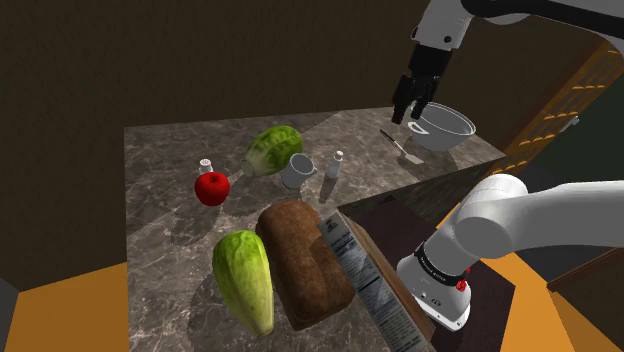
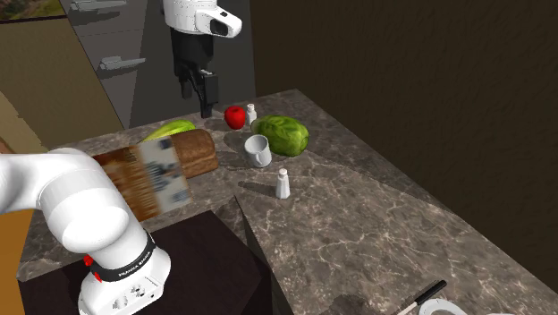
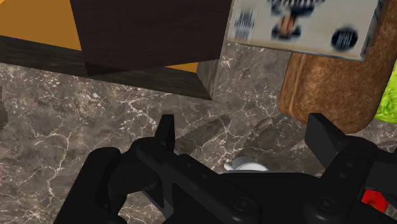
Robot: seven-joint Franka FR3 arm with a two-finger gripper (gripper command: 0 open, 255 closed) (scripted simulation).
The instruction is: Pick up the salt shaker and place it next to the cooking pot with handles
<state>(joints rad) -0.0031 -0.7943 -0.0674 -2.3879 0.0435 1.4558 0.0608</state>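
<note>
pincer (image 1: 410, 112): fingers apart, nothing in them, hanging high over the worktop (image 1: 180, 250)
salt shaker (image 1: 336, 163): standing upright on the worktop, just beside the white mug (image 1: 297, 171)
cooking pot (image 1: 445, 127): off by the worktop's corner, well apart from the shaker

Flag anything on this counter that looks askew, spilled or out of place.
The box leans tilted on the bread loaf, one end seemingly overhanging the counter edge. Nothing looks spilled or broken.
</note>
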